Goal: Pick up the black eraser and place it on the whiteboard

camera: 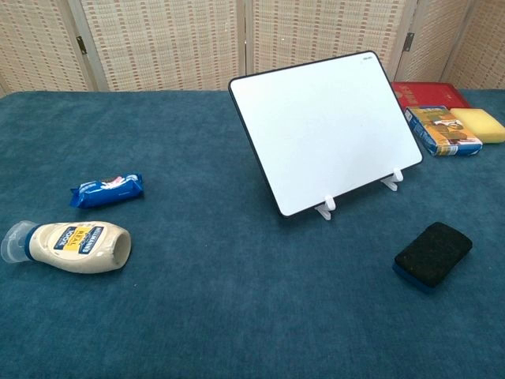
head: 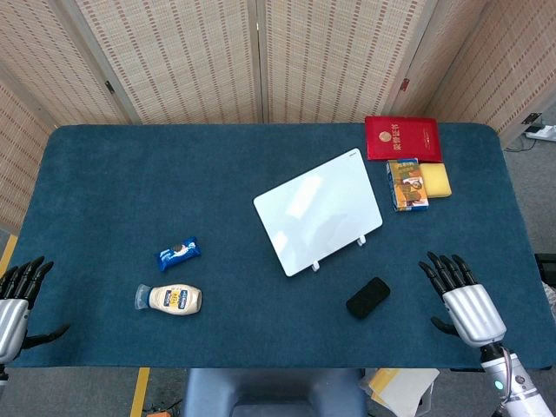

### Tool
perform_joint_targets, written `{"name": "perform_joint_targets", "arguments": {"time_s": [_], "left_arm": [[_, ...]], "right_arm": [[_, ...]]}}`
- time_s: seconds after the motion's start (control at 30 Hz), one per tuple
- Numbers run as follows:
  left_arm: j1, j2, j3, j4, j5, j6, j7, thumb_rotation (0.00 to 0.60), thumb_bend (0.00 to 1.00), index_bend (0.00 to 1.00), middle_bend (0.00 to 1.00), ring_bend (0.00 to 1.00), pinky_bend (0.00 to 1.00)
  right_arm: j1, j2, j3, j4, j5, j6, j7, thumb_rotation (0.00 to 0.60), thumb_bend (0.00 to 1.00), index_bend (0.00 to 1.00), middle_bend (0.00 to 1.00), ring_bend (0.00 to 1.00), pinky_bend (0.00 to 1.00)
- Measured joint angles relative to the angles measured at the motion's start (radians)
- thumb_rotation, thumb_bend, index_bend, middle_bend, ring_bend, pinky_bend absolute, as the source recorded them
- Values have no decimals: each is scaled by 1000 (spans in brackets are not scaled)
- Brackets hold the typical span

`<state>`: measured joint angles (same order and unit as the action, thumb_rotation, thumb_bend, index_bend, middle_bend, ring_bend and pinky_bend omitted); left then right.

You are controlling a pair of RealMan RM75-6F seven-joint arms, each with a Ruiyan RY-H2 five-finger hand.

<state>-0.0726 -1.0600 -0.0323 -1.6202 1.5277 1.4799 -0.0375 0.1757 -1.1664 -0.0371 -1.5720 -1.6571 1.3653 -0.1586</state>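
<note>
Eraser [head: 367, 297] flat on desk [head: 113, 174], untouched, just in front of propped whiteboard [head: 318, 210], near right robot hand [head: 462, 300], empty with fingers spread for reaching; left robot hand [head: 12, 297] likewise empty, idle at far edge.

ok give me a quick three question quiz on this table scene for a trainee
1. True or false: the black foam eraser lies flat on the blue cloth table, apart from the white rectangular whiteboard.
2. Which hand is nearer the eraser? A) left hand B) right hand
3. Fill in: the right hand's fingers are spread and hold ____.

Key: 1 true. 2 B; in the head view it is just to the eraser's right, not touching it. 3 nothing.
</note>
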Motion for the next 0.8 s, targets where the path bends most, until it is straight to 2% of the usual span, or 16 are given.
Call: {"name": "perform_joint_targets", "arguments": {"time_s": [0.17,0.37,0.57,0.8], "left_arm": [[11,1,6,-10,8,21,5,580,151,58,66,40,0],[17,-5,12,-22,9,26,36,580,151,61,66,40,0],[18,1,6,-34,-20,21,37,581,162,85,68,42,0],[26,10,5,-37,-19,35,18,581,164,113,76,45,0]], "right_arm": [[54,-2,-3,10,-56,-41,1,600,183,166,0,0,0],[105,29,-1,-44,-75,-121,-90,600,183,234,0,0,0],[158,21,11,-67,-25,-249,-200,600,183,245,0,0,0],[213,-72,24,-16,36,-347,-267,600,183,258,0,0,0]]}}
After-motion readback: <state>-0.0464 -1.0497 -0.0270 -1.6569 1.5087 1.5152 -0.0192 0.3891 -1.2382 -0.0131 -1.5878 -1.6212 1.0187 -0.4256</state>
